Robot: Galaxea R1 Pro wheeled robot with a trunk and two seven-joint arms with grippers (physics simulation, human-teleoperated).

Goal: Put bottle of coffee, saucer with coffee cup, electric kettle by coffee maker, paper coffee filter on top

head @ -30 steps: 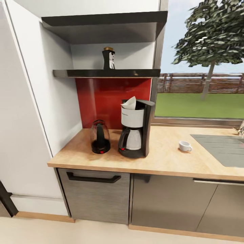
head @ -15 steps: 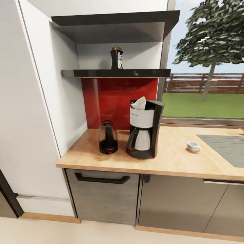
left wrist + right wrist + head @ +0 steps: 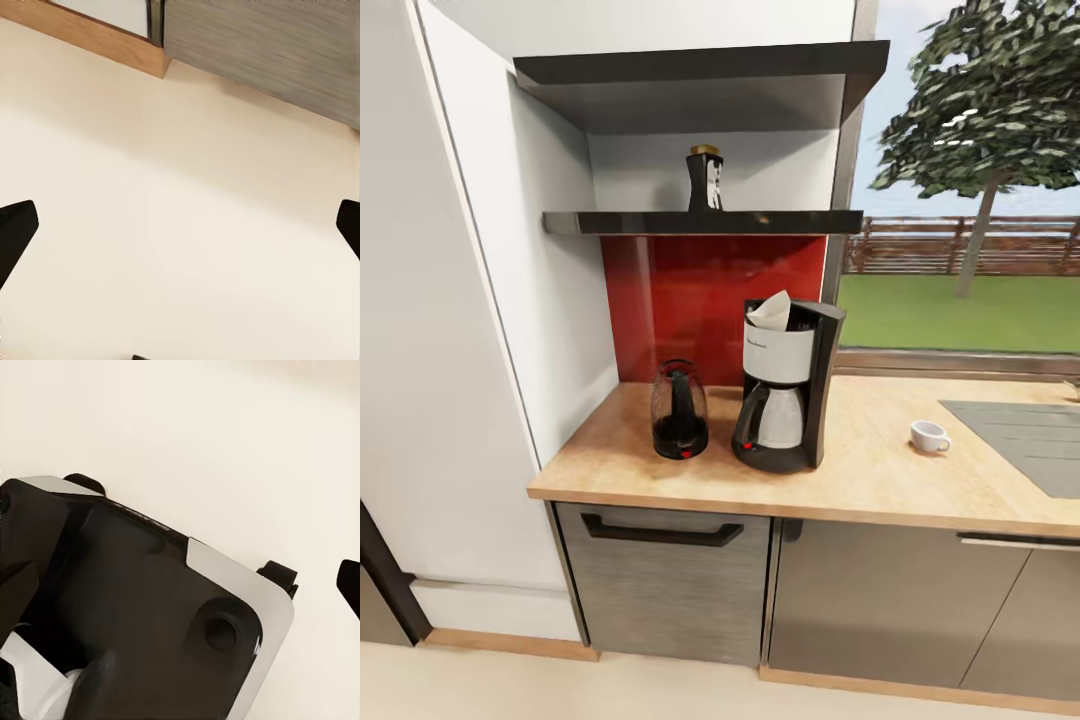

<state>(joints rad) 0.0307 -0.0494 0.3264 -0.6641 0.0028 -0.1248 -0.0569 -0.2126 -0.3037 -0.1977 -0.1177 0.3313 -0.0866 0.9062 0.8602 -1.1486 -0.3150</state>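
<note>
Hanging low over the pale floor [image 3: 180, 247], the left end effector [image 3: 180, 225] had its dark fingertips [image 3: 16, 225] spread wide with nothing between them. The right end effector [image 3: 180, 577] was likewise empty and pointed down, one fingertip at each edge of its view, so it read as spread; beneath it sat a black-and-white part of the robot's own body [image 3: 150, 615].

The bottle of coffee [image 3: 705, 180] stood upright on the kitchen shelf [image 3: 700, 221], well above and ahead of both end effectors, its long axis vertical. Which arm was nearer could not be told. The coming reach would, in my judgement, have to rise steeply.

On the table [image 3: 860, 480], a beige wood-grain slab, the dark grey coffee maker [image 3: 788, 390] carried the paper coffee filter [image 3: 770, 310], a white cone, in its basket. The electric kettle [image 3: 680, 410], squat and dark translucent, stood just beside it. The coffee cup [image 3: 929, 436], plain white ceramic, sat apart on bare wood near the grey steel sink [image 3: 1020, 440].
</note>
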